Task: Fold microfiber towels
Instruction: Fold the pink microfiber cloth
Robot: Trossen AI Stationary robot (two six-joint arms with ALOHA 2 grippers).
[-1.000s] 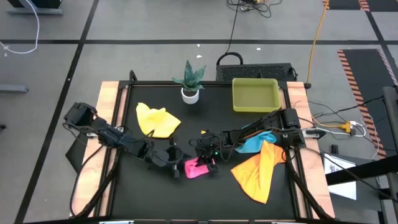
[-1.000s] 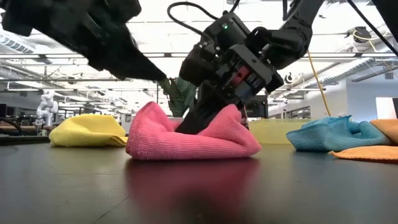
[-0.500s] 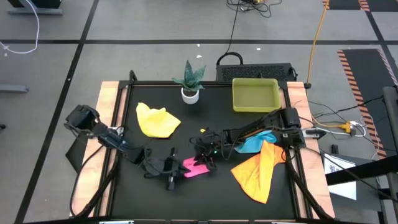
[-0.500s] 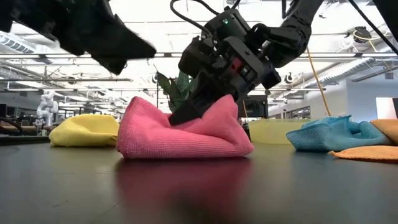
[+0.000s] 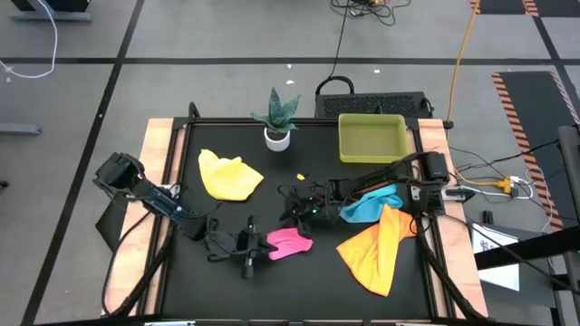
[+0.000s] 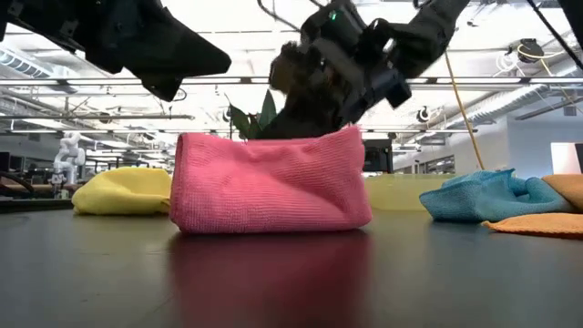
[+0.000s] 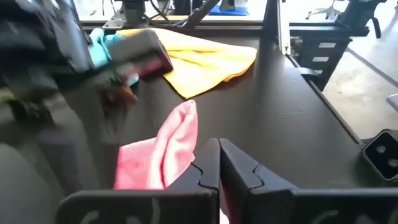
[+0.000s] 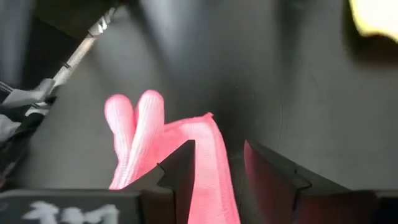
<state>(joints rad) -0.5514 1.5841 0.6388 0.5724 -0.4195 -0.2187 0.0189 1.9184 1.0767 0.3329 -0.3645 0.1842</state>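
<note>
My black counter [image 5: 272,285] carries yellow towel [image 5: 228,176], pink towel [image 5: 290,244], blue towel [image 5: 367,208], orange towel [image 5: 373,254], green tray [image 5: 372,139], potted plant [image 5: 277,119].

The high view looks steeply down from well above, taking in the whole surface [image 5: 227,281] and the floor around it. The low view sits at surface height, close to the pink towel [image 6: 271,182], facing level across to the far edge and the room beyond. The left wrist view looks past its closed fingers [image 7: 219,165] over the same pink towel [image 7: 163,152] toward the right edge. The right wrist view looks steeply down, very near that towel [image 8: 186,155], between its parted fingers [image 8: 183,163].
</note>
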